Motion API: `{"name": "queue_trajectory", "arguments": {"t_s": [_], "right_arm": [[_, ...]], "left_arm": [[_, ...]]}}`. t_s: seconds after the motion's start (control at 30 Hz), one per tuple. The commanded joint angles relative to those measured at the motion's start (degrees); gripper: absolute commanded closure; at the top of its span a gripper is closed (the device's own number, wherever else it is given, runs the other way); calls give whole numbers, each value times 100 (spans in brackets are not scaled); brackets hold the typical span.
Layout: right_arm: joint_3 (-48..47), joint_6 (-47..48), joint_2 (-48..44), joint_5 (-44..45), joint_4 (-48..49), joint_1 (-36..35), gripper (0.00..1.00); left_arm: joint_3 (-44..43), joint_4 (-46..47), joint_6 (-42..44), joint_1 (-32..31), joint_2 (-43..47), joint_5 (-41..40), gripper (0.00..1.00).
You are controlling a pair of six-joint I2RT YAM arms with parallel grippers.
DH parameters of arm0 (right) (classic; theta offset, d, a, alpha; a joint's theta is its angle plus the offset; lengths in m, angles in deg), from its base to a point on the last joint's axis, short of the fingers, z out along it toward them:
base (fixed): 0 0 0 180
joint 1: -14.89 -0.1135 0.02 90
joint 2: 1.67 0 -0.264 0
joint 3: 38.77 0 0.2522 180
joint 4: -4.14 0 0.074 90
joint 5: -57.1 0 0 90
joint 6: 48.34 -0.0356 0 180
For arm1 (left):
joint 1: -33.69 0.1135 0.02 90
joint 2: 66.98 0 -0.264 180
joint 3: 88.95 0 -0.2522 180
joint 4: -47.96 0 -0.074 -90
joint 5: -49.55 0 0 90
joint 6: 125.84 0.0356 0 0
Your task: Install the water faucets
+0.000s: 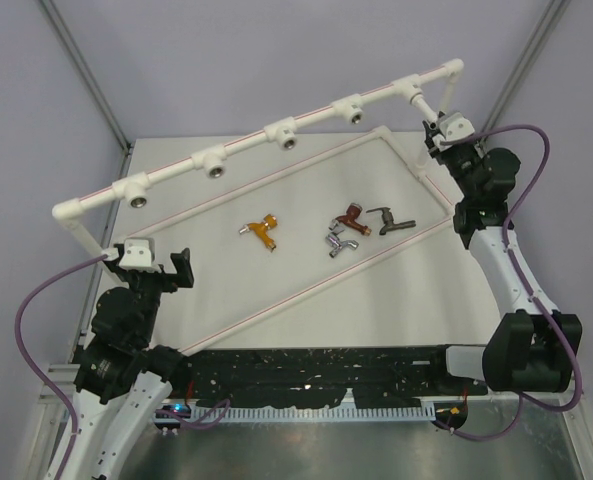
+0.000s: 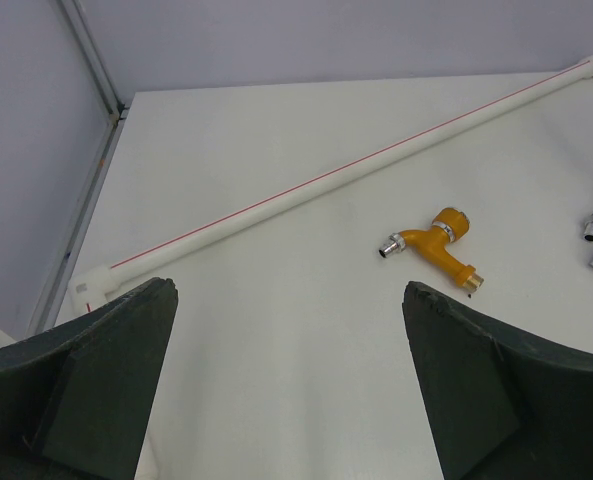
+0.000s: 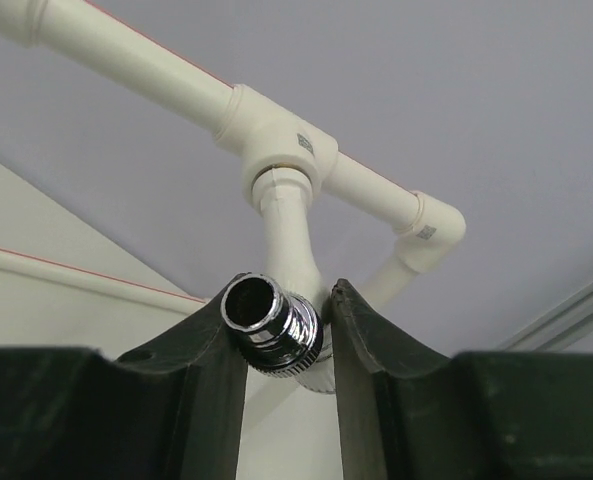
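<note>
The right gripper [image 3: 281, 335] pinches a faucet [image 3: 268, 318] by its shiny threaded end. Both fingers [image 3: 201, 375] press tight on its sides, and the round open end faces up. It is fitted into a tee socket [image 3: 276, 145] of the white pipe frame [image 1: 276, 130]. The right arm [image 1: 506, 260] reaches far out to the back right corner.

The left gripper [image 2: 286, 370] has its fingers spread wide and holds nothing. It hangs well above the table [image 1: 396, 300], near the left corner.

The orange faucet [image 2: 438, 245] lies on the table ahead of it. The copper-brown faucet [image 1: 351, 217], chrome faucet [image 1: 339, 241] and dark grey faucet [image 1: 388, 220] lie close together.
</note>
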Motion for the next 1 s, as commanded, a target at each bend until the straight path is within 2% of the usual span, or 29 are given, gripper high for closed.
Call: {"name": "queue_trajectory", "arguments": {"t_s": [0.0,0.2,0.27,0.37,0.4,0.43,0.47,0.5,0.53,0.57,0.6,0.67,0.77,0.97], "right_arm": [[112,-2369,37,-529,767,0,95],[139,-4708,319,-328,1295,79,95],[122,-5115,380,-309,1357,114,95],[43,-5144,372,-248,1226,123,95],[43,-5074,311,-160,1173,132,91],[104,-5021,267,-116,1173,140,81],[165,-4890,144,-11,1173,167,58],[253,-4715,74,33,1146,210,49],[306,-4635,-119,130,990,219,36],[411,-4425,-208,165,910,254,31],[473,-4336,-435,261,717,255,18],[692,-4124,-813,420,453,281,4],[1193,-3940,-1603,910,110,281,4],[1923,-4035,-3342,2298,-1654,281,4]], "left_arm": [[6,366,77,-19,-24,12,0],[6,366,77,-11,3,3,0],[6,366,86,-19,20,3,0],[6,366,77,-19,38,-14,0],[6,366,77,-19,38,-14,0],[6,357,86,-19,55,-23,0],[-2,357,94,-19,64,-23,1],[6,357,94,-28,73,-40,0],[6,366,86,-19,73,-49,0],[15,366,77,-19,73,-49,0],[15,366,86,-28,73,-58,0],[6,366,77,-19,73,-49,0],[-2,366,77,-19,82,-93,0],[-11,269,-46,-19,187,-242,0]]}}
